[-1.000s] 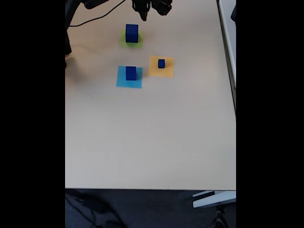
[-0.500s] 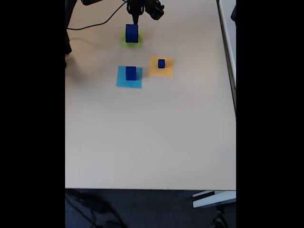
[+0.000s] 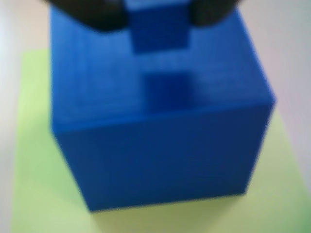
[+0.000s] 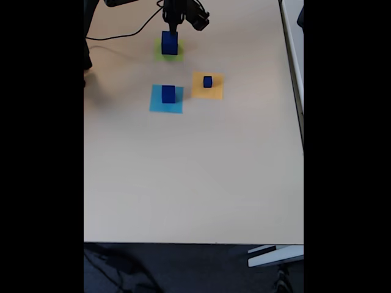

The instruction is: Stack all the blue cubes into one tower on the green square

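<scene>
Gripper (image 3: 158,14) down over large cube (image 4: 170,43) since a second ago, pinching a small blue cube (image 3: 159,26) just above its top | large cube sits on green square (image 3: 34,160) | placing step near | two cubes (image 4: 168,93) (image 4: 208,81) wait on other patches

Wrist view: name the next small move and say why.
Probably lower slightly and open. The gripper holds a small blue cube over the large blue cube on the green square; the shadow beneath suggests it hasn't touched down.
</scene>
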Tool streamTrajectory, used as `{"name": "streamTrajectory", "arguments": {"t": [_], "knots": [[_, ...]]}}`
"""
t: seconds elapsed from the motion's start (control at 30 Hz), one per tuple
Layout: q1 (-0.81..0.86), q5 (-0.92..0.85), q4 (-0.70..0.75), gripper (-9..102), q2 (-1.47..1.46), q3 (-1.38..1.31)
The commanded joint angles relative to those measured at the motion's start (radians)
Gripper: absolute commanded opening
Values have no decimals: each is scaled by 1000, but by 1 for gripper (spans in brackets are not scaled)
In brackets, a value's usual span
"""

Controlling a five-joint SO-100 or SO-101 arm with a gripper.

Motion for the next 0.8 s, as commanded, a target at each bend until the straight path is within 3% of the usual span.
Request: {"name": "streamTrajectory", "arguments": {"t": [0.0, 0.77], "knots": [[12, -12, -15, 0, 97, 5], [5, -17, -28, 3, 107, 32]]}}
